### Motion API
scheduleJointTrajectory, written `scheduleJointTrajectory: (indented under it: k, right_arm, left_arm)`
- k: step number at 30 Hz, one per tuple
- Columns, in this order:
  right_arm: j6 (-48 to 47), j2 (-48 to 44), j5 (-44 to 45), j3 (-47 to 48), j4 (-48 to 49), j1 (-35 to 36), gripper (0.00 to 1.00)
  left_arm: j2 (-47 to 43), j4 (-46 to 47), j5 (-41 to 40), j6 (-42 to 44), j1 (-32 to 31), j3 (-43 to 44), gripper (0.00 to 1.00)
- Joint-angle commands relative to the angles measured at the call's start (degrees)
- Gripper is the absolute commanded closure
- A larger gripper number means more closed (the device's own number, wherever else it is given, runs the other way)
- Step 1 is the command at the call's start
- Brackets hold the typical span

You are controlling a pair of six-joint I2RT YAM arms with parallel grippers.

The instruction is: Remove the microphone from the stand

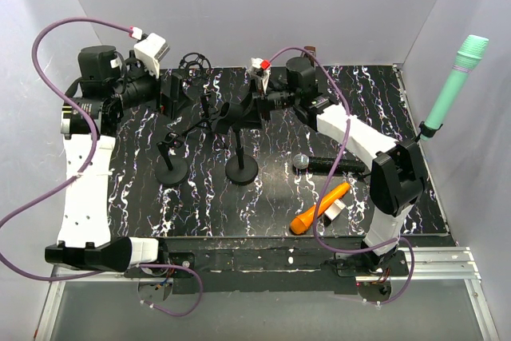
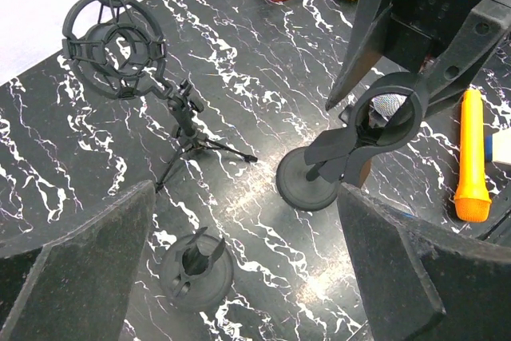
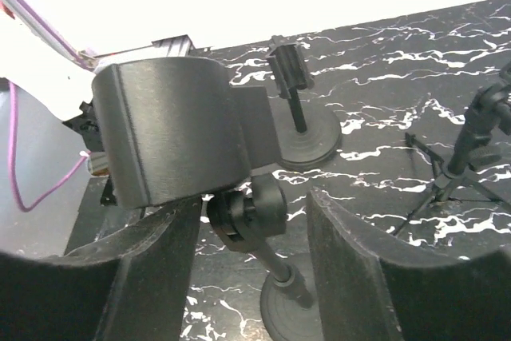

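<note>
The right gripper (image 3: 254, 217) sits partly open astride the clip (image 3: 168, 129) of the middle stand (image 1: 241, 169); the left gripper (image 2: 243, 197) gapes wide. The only mounted microphone (image 1: 457, 85) I see stands far right, so squeezing here may just topple this stand.

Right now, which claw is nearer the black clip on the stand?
Right. The right claw straddles the clip; the left claw hangs off to its left, apart from it.

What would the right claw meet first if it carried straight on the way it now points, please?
Probably the clip, just ahead between the right claw's fingers, though depth is unclear.
</note>
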Motion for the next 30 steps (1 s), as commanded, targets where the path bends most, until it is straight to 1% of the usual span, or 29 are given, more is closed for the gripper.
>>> scheduleJointTrajectory:
  k: [1, 2, 4, 9, 12, 13, 14, 16, 17, 18, 23, 25, 26, 27, 29, 30]
  right_arm:
    - [1.9, 0.82, -2.26, 0.47, 4.17, 1.31, 0.43]
    - [1.9, 0.73, -2.08, 0.12, 3.91, 1.58, 0.48]
    - [1.11, 0.56, -1.73, -0.23, 2.94, 2.1, 0.51]
    - [-3.63, -0.06, 0.2, -0.85, -2.15, 3.33, 0.53]
    - [-3.99, -0.59, 1.34, -1.46, -3.65, 3.34, 0.57]
    - [-3.9, -0.85, 1.78, -1.64, -4.26, 3.42, 0.55]
    - [-5.64, -1.11, 2.39, -1.82, -4.88, 3.42, 0.5]
    - [-6.1, -1.38, 3.45, -2.08, -5.94, 3.42, 0.38]
    - [-6.18, -1.47, 3.8, -1.91, -6.2, 3.42, 0.36]
    - [-6.36, -1.38, 3.89, -1.91, -6.38, 3.42, 0.36]
    - [-6.98, -0.5, 3.9, -0.59, -7.35, 3.86, 0.49]
    - [-6.63, -0.32, 3.63, -0.06, -7.26, 3.86, 0.6]
    - [-6.28, -0.41, 3.46, 0.11, -7.26, 3.86, 0.67]
    - [-6.19, -0.59, 3.45, 0.55, -7.61, 3.78, 0.76]
    - [-5.05, -1.38, 4.5, 1.17, -8.4, 3.43, 0.98]
    - [-4.52, -1.73, 5.73, 1.52, -8.49, 3.08, 0.99]
  left_arm:
    - [0.21, -0.94, 0.33, 2.07, -0.75, 2.31, 0.02]
    - [0.38, -0.94, 0.69, 2.16, -0.75, 2.31, 0.02]
    - [0.65, -0.67, 1.65, 2.42, -0.75, 2.05, 0.02]
    - [0.56, 2.4, 3.85, 2.68, -0.75, -0.23, 0.02]
    - [0.12, 4.42, 4.64, 2.16, -0.75, -2.08, 0.02]
    - [-0.05, 4.95, 5.17, 2.07, -0.58, -2.6, 0.02]
    - [-0.4, 5.3, 5.87, 2.07, -0.31, -3.22, 0.02]
    - [-0.93, 5.83, 7.1, 2.07, 0.47, -4.71, 0.02]
    - [-1.2, 6.27, 7.54, 2.07, 0.74, -5.24, 0.02]
    - [-1.46, 6.53, 7.81, 1.98, 1.0, -5.86, 0.02]
    - [-1.73, 7.94, 8.42, 1.19, 1.53, -6.65, 0.02]
    - [-1.99, 8.12, 8.51, 0.66, 1.53, -6.65, 0.02]
    - [-2.16, 8.12, 8.51, 0.49, 1.45, -6.74, 0.02]
    - [-2.43, 8.2, 8.6, 0.49, 1.53, -7.0, 0.02]
    - [-3.13, 8.64, 9.12, 1.1, 1.36, -8.05, 0.02]
    - [-3.39, 8.91, 9.74, 1.8, 1.36, -8.84, 0.02]
